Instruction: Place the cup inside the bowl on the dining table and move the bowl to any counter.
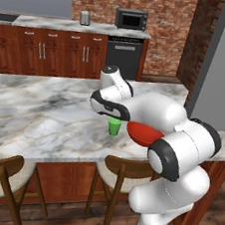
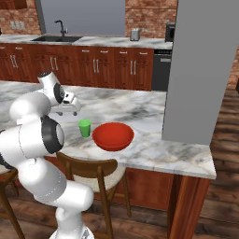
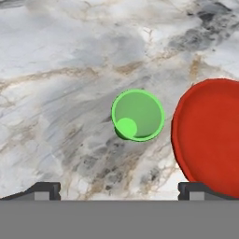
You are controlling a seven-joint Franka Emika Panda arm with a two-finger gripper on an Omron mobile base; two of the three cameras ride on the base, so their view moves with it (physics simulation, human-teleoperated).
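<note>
The small green cup [image 3: 137,115] stands upright on the marble dining table [image 3: 70,70], just left of the wide red bowl [image 3: 210,135]; a narrow gap separates them. My gripper [image 3: 119,191] hangs above the cup, pointing down, open, with nothing between its fingertips [image 3: 44,190]. In the left base view the gripper [image 1: 110,115] hovers right over the cup [image 1: 114,127], and the bowl [image 1: 143,132] is partly hidden behind my arm. From the right base, cup [image 2: 84,128] and bowl [image 2: 113,136] sit near the table's front edge [image 2: 140,161], with the gripper [image 2: 69,112] up and to their left.
The counter [image 1: 61,24] along the brick wall carries a toaster [image 1: 85,17] and a microwave [image 1: 130,19]; a sink faucet [image 2: 59,28] is further left. Wooden stools [image 1: 122,171] [image 2: 93,172] stand under the table's near edge. A grey pillar [image 2: 200,70] rises at the table's right end.
</note>
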